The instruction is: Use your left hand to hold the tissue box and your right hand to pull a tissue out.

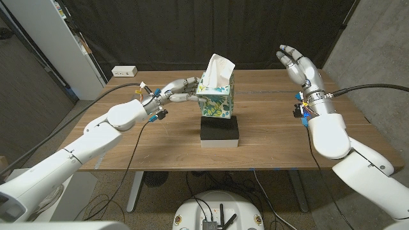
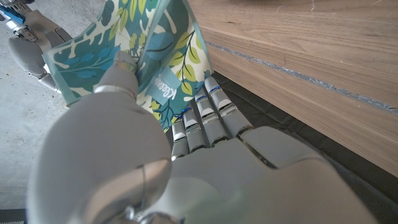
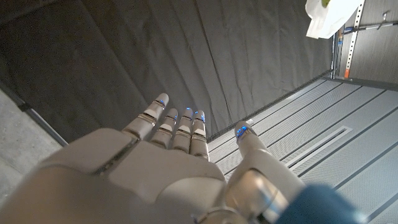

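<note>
- Teal, leaf-printed box [image 1: 215,96] sits tilted above a black block [image 1: 220,130] near the middle of your table [image 1: 268,137]; whether its lower edge touches the block you cannot tell from the head view.
- White tissue [image 1: 218,66] stands up out of the box's top; it also shows as a white scrap [image 3: 331,15] in the right wrist view.
- Your left hand [image 1: 176,90] grips the box from the robot's left side; in the left wrist view its fingers [image 2: 205,115] lie along one printed face and the thumb presses on another.
- Your right hand [image 1: 298,66] is raised over the table's far right part, well apart from the box, fingers spread wide and holding nothing; the right wrist view shows the fingers [image 3: 177,127] stretched towards a dark curtain [image 3: 186,50].
- A white power strip [image 1: 124,71] lies at the table's far left corner, beside a white cabinet [image 1: 70,38].
</note>
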Controlling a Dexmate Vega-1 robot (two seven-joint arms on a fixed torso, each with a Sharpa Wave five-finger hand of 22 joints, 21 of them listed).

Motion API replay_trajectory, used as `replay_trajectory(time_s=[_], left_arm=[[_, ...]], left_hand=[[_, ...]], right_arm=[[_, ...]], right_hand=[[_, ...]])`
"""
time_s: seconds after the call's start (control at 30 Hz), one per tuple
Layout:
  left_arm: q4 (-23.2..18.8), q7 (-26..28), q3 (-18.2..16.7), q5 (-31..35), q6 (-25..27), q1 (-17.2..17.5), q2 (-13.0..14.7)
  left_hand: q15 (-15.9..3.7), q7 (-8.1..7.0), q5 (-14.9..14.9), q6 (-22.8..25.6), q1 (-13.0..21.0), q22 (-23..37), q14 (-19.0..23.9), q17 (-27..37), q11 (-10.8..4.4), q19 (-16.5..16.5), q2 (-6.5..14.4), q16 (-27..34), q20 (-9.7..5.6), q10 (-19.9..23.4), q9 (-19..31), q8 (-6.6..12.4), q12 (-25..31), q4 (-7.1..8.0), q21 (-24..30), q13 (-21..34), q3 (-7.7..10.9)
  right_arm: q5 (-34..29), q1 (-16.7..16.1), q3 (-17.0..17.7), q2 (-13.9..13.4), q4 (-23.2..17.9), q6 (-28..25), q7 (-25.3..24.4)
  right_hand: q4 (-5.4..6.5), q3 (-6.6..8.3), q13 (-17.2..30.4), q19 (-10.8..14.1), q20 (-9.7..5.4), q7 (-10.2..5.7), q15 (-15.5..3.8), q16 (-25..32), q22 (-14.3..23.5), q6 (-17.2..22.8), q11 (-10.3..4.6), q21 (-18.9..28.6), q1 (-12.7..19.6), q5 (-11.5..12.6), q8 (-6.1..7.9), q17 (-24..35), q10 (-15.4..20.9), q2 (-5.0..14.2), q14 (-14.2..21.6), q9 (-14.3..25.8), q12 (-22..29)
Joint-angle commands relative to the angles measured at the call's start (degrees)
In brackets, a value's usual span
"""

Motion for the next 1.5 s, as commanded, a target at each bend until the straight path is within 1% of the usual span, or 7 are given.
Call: replay_trajectory(time_s=[0.03,0.17,0.4,0.5,0.7,0.8,1.5], left_arm=[[-1.03,0.98,-0.78,0.25,0.06,1.22,0.57],[-1.07,1.22,-1.19,-0.07,-0.25,1.70,0.65],[-0.83,1.07,-1.26,-0.04,-0.54,1.56,0.53],[-0.81,0.91,-1.26,-0.03,-0.52,1.42,0.58],[-0.74,0.60,-1.21,-0.16,-0.45,1.21,0.57],[-0.84,0.62,-1.20,-0.05,-0.36,1.20,0.61],[-1.25,0.66,-1.01,-0.11,-0.14,1.58,0.56]], left_hand=[[-7.62,-0.08,0.22,0.00,-0.09,0.25,0.33,0.12,-0.12,-0.01,0.33,0.08,-1.29,0.24,-0.02,0.29,0.01,-0.14,-0.23,0.10,0.40],[-7.56,-0.07,0.23,-0.02,-0.09,0.25,0.32,0.12,-0.23,-0.04,0.36,0.07,-1.29,0.26,-0.03,0.30,-0.01,-0.15,-0.26,0.13,0.45],[-7.53,-0.11,0.22,0.00,-0.19,0.25,0.28,0.12,-0.23,-0.10,0.35,0.02,-1.26,0.27,-0.03,0.33,-0.08,-0.14,-0.32,0.19,0.51],[-7.52,-0.01,0.22,-0.02,-0.21,0.25,0.29,0.12,-0.18,-0.10,0.38,0.02,-1.27,0.29,-0.03,0.33,-0.09,-0.13,-0.33,0.21,0.54],[-7.52,0.00,0.22,-0.09,-0.31,0.26,0.29,0.14,-0.04,-0.13,0.44,0.02,-1.26,0.29,-0.03,0.32,-0.13,-0.08,-0.37,0.26,0.59],[-7.59,-0.03,0.22,-0.05,-0.38,0.26,0.27,0.13,-0.05,-0.08,0.43,-0.01,-1.29,0.31,-0.04,0.34,-0.16,-0.07,-0.37,0.28,0.62],[-7.59,-0.06,0.22,-0.04,-0.50,0.27,0.35,0.08,-0.15,-0.09,0.40,-0.06,-1.30,0.40,-0.04,0.40,-0.27,-0.14,-0.46,0.43,0.84]], right_arm=[[-7.95,-0.05,-1.88,1.82,0.55,-0.78,-0.99],[-8.45,0.01,-1.97,2.42,0.43,-1.17,-0.12],[-8.91,0.31,-2.16,3.13,0.95,0.75,0.47],[-8.82,0.40,-2.16,3.38,0.83,1.19,1.07],[-8.95,1.30,-2.62,3.53,0.98,2.56,2.23],[-9.28,2.01,-3.07,3.54,0.98,2.58,2.95],[-10.12,5.35,-4.92,2.42,-0.42,2.10,7.97]], right_hand=[[-0.50,0.03,0.05,0.76,-0.70,-0.01,-2.57,0.53,0.24,0.84,0.06,0.53,0.14,-0.17,0.29,0.07,0.74,0.81,0.70,0.08,0.28],[-0.63,0.02,0.05,0.88,-0.63,-0.06,-2.55,0.56,0.24,1.04,0.03,0.55,0.21,-0.16,0.32,0.03,0.94,0.85,0.83,0.09,0.31],[-0.98,0.08,0.07,1.21,-0.48,-0.11,-2.50,0.60,0.26,1.14,0.03,0.59,0.47,-0.11,0.25,-0.07,1.06,1.05,1.10,0.11,0.26],[-1.10,-0.02,0.08,1.36,0.38,-0.25,-2.39,0.69,0.28,1.19,0.05,0.60,0.48,-0.12,0.19,-0.07,1.07,1.06,1.35,0.12,0.20],[-1.11,-0.30,0.11,1.44,1.36,-1.25,-2.45,0.75,0.33,1.23,0.10,0.55,0.27,-0.18,0.09,0.02,0.89,1.02,1.39,0.17,0.04],[-1.13,-0.44,0.13,1.59,1.61,-1.04,-2.36,0.78,0.35,1.19,0.07,0.59,0.18,-0.21,0.05,0.04,0.87,0.91,1.44,0.18,0.01],[-1.60,-0.88,0.17,1.79,2.03,-0.87,-2.51,0.79,0.42,0.90,-0.16,0.53,0.11,-0.19,-0.19,0.06,0.69,0.66,1.49,0.24,-0.17]])
